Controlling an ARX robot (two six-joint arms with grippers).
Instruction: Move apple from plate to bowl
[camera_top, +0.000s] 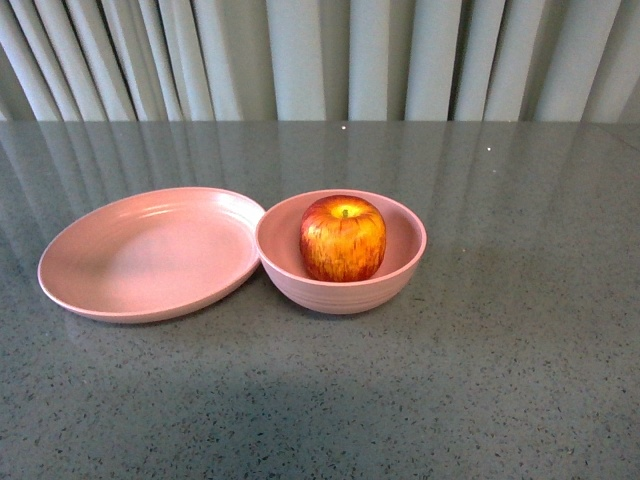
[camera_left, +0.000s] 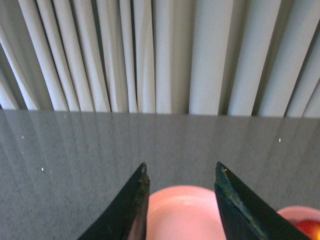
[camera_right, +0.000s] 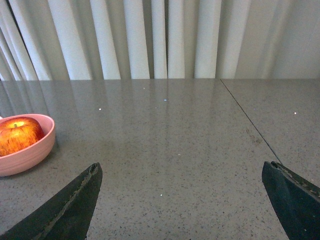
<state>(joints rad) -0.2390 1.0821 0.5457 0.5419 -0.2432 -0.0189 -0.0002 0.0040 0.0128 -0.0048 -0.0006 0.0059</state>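
The red apple (camera_top: 342, 238) with yellow streaks sits upright inside the deep pink bowl (camera_top: 400, 274) at the table's middle. The shallow pink plate (camera_top: 150, 255) lies empty just left of the bowl, its rim touching it. Neither arm shows in the front view. My left gripper (camera_left: 182, 171) is open and empty, short of the plate (camera_left: 182, 212); the bowl's rim (camera_left: 295, 214) and a bit of the apple (camera_left: 310, 229) show at the corner. My right gripper (camera_right: 182, 167) is wide open and empty over bare table, with the bowl (camera_right: 27, 152) and apple (camera_right: 19, 135) off to one side.
The grey speckled table (camera_top: 500, 380) stretches around the dishes. Pale pleated curtains (camera_top: 320, 60) hang behind the table's far edge. A thin seam (camera_right: 247, 120) runs across the tabletop in the right wrist view.
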